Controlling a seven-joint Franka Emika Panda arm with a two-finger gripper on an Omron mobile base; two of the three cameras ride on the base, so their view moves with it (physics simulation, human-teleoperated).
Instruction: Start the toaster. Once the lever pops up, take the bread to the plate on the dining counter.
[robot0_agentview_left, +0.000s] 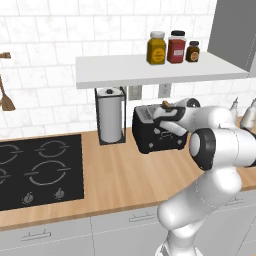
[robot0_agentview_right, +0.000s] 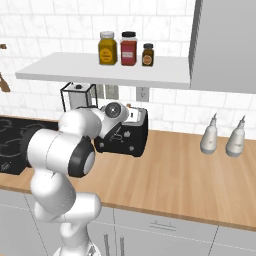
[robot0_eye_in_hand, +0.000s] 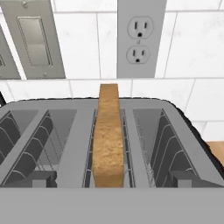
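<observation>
A: Hand view, looking down along the tool: why do we see the bread (robot0_eye_in_hand: 108, 135) edge-on?

B: Because the slice stands upright in a middle slot of the toaster (robot0_eye_in_hand: 78, 144), crust upward, rising a little above the slot. We judge it sits proud so that it can be gripped from above.

A: And the tool (robot0_agentview_left: 167, 106) itself?

B: In the left base view we place it directly over the toaster (robot0_agentview_left: 157, 131), which stands on the wooden surface (robot0_agentview_left: 125, 175) just beside the paper-towel roll (robot0_agentview_left: 110, 115). Its fingers stand fully apart and hold nothing.

A: Why hover there?

B: We read it as lining up over the toaster (robot0_agentview_right: 125, 135), either for the lever or the slice. We cannot tell the lever's position from these views.
</observation>
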